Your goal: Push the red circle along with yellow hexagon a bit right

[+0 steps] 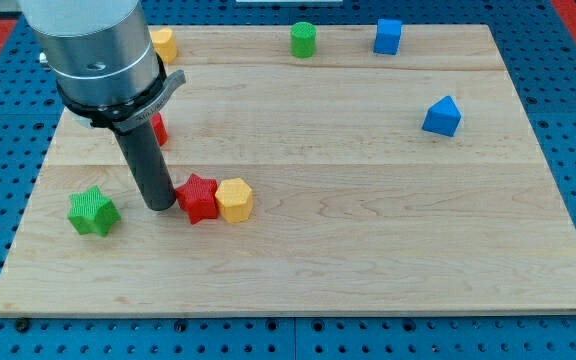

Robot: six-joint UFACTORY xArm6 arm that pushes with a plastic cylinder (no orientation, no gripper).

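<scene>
My tip [158,206] rests on the wooden board [368,250], just left of a red block [198,197] with a star-like outline, touching it or nearly so. A yellow hexagon [234,199] sits against the right side of that red block. A second red block [159,128] shows only as a sliver behind the rod, so its shape cannot be made out. A second yellow block [164,44] at the view's top left is partly hidden by the arm's body.
A green star [93,212] lies left of my tip near the board's left edge. A green cylinder [303,40] and a blue cube [388,36] stand along the top edge. A blue triangular block [442,116] is at the right.
</scene>
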